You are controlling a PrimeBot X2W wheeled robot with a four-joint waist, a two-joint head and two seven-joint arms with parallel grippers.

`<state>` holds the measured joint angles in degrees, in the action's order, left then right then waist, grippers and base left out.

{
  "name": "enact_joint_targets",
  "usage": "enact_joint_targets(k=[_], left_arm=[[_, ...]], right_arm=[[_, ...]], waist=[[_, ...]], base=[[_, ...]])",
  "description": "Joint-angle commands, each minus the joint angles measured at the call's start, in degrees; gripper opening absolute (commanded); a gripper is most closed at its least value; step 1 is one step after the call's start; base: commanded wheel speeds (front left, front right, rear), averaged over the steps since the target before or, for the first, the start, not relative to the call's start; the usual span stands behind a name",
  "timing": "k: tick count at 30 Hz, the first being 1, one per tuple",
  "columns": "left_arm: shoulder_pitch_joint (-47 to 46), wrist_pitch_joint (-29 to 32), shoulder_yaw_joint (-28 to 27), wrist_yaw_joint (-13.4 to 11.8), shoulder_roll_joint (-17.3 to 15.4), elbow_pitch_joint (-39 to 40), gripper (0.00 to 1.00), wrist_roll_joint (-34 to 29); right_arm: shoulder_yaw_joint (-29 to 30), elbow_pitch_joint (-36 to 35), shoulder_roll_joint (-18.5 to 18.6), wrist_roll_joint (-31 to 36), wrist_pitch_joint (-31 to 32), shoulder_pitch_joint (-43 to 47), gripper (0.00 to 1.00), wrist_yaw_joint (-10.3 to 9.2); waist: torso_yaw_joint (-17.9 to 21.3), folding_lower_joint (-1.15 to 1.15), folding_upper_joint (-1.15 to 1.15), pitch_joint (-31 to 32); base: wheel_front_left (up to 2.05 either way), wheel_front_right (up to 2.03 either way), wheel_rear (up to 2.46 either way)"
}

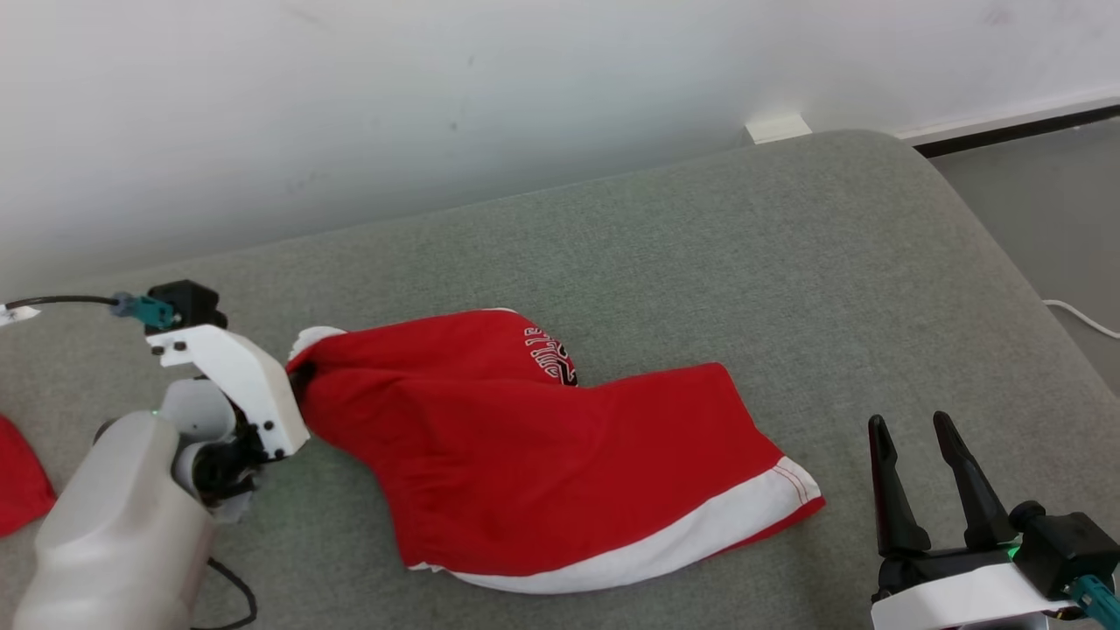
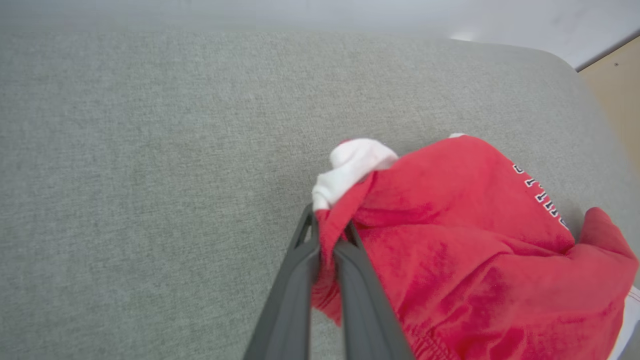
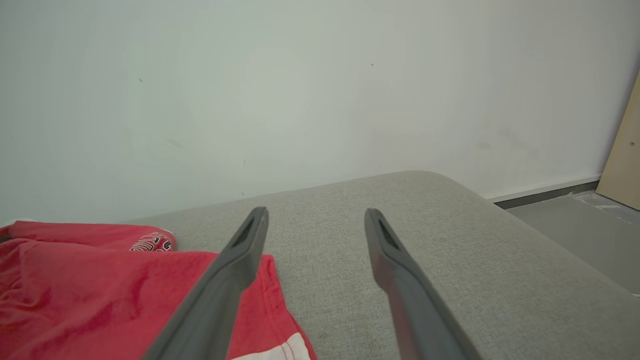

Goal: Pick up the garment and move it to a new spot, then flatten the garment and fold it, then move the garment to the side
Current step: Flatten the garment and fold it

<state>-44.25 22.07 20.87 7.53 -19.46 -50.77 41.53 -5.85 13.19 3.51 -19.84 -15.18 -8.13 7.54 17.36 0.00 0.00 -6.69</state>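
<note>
On the grey-green cushion (image 1: pixel 787 262), near its middle in the head view, lay the red shorts (image 1: pixel 525 446). They had a white band along the hem and white letters on the upper fold. The cloth was not flat; it was bunched and creased toward its left end, where a small white lump stuck out.

Behind the cushion stood a white wall (image 1: pixel 437 105), and a grey floor (image 1: pixel 1050 192) with a thin white cable (image 1: pixel 1081 315) showed on the right. Another red piece of cloth (image 1: pixel 17 477) lay at the left edge, well apart from the shorts. Nothing lay on top of the shorts.

The long axis of the shorts ran from the upper left to the lower right of the head view, with the white-banded hem at the lower right end.

The left gripper (image 2: pixel 328 227) pointed sideways toward the right, its pale forearm rising from the lower left corner and bent at the wrist. Its fingers were pressed together on the red edge of the shorts just below the white lump. The right gripper (image 1: pixel 910 429) stood at the lower right, near the hem but apart from it. Its fingers pointed up and were spread wide, with nothing between them.
</note>
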Motion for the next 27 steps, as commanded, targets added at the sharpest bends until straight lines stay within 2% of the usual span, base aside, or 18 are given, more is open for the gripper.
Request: enact_joint_targets(k=[1,2,3,4,8,13,21,24,27], left_arm=[[-0.6,-0.7,-0.2,-0.1,-0.6,-0.7,0.15,0.9],[-0.9,-0.9,-0.4,-0.1,-0.5,-1.6,0.43,1.1],[-1.1,-1.1,-0.4,-0.1,-0.2,-2.3,0.87,1.3],[-1.4,-1.7,-0.5,-0.1,0.0,-2.8,1.0,1.4],[-0.8,-4.8,1.1,-0.1,0.5,-2.4,1.0,2.1],[1.5,-10.0,5.1,-0.1,-0.1,2.2,1.0,2.0],[6.3,-26.7,8.1,-0.2,-2.3,12.5,1.0,-1.7],[9.4,-33.2,8.3,-1.5,-2.5,16.5,1.0,-4.2],[13.8,-36.4,7.3,-4.1,-2.6,20.9,1.0,-5.6]], right_arm=[[-0.1,0.3,-0.1,-0.1,0.1,-0.5,1.0,-0.12],[-0.2,0.3,-0.1,0.1,0.1,-0.7,1.0,-0.11],[-0.3,0.4,-0.1,0.2,0.1,-1.0,1.0,-0.12],[-0.4,0.4,-0.2,0.3,0.1,-1.1,1.0,-0.12],[-1.0,0.5,-0.3,0.4,0.1,-0.8,1.0,-0.11],[-1.3,0.7,0.2,0.7,0.1,0.4,1.0,-0.11],[-1.0,0.0,1.9,1.2,0.1,2.2,1.0,-0.12],[-0.8,-0.2,2.4,1.4,0.1,2.7,1.0,-0.12],[-1.3,-0.5,2.9,1.0,0.1,3.1,1.0,-0.12]], waist=[[0.3,0.0,0.0,-0.1],[0.4,0.0,0.0,-0.1],[0.5,0.0,0.0,0.0],[0.5,0.0,0.0,0.2],[-0.3,0.0,0.0,1.5],[-3.2,0.0,0.0,3.9],[-8.7,0.0,0.0,6.9],[-10.4,0.0,0.0,7.6],[-11.6,0.0,0.0,8.2]], base=[[0.0,0.0,0.0],[0.0,0.0,0.0],[0.0,0.0,0.0],[0.0,0.0,0.0],[0.0,0.0,0.0],[0.0,0.0,0.0],[0.0,0.0,0.0],[0.0,0.0,0.0],[0.0,0.0,0.0]])
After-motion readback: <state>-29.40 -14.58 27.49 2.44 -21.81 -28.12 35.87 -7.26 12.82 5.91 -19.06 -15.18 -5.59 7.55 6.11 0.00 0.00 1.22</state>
